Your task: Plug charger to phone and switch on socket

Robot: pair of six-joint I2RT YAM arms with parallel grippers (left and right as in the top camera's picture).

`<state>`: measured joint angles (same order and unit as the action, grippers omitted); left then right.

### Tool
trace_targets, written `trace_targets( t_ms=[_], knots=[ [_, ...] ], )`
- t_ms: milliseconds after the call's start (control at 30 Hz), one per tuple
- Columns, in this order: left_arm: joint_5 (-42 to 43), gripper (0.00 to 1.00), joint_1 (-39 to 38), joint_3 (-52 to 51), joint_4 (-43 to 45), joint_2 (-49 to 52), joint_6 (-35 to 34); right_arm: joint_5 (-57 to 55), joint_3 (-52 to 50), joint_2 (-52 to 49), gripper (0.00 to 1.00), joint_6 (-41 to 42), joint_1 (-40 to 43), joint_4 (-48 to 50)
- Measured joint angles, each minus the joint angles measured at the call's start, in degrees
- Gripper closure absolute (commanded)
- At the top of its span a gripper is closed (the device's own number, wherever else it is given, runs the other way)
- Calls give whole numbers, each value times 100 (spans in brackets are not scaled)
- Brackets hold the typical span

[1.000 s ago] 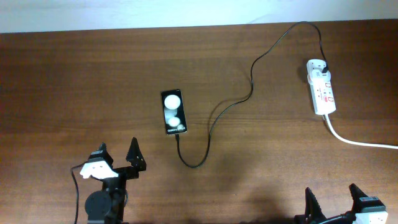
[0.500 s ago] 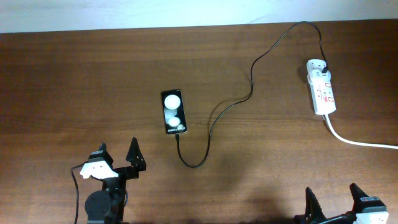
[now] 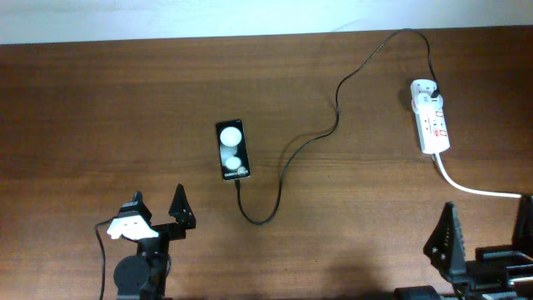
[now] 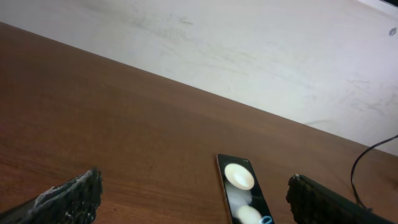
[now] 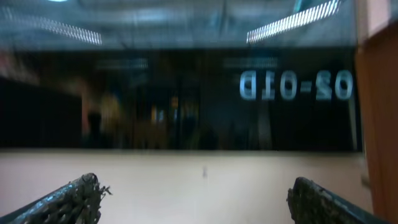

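Observation:
The black phone (image 3: 232, 150) lies face up mid-table, with two white round spots on its screen; it also shows in the left wrist view (image 4: 242, 194). The thin black charger cable (image 3: 308, 142) runs from the phone's near end, loops, and curves up to its black plug (image 3: 435, 89) at the far end of the white socket strip (image 3: 431, 117). My left gripper (image 3: 158, 208) is open and empty, near the front edge, below and left of the phone. My right gripper (image 3: 487, 233) is open and empty at the front right, below the socket.
The socket's thick white cord (image 3: 479, 187) runs off to the right edge. The right wrist view faces a pale wall (image 5: 199, 180) and a dark window, not the table. A pale wall (image 4: 249, 50) lies beyond the table's far edge.
My right gripper has risen and moved right and farther up the table, its fingers still wide apart. The left gripper, phone, cable and socket have not moved.

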<state>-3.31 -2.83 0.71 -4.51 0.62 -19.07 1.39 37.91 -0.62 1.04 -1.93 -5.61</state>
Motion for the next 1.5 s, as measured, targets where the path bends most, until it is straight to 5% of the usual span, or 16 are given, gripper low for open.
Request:
trace_targets(
  t_ms=[200, 367, 867, 1067, 1500],
  knots=[
    [4, 1, 0, 0, 0, 0, 0, 0, -914, 0, 1, -2, 0, 1812],
    [2, 1, 0, 0, 2, 0, 0, 0, -1707, -2, 2, 0, 0, 2039],
    [2, 1, 0, 0, 2, 0, 0, -2, -3703, -7, 1, 0, 0, 1495],
    [2, 1, 0, 0, 2, 0, 0, -2, -3731, -7, 1, 4, 0, 144],
    [2, 1, 0, 0, 2, 0, 0, -2, -3731, -7, 2, 2, 0, 142]
  ],
)
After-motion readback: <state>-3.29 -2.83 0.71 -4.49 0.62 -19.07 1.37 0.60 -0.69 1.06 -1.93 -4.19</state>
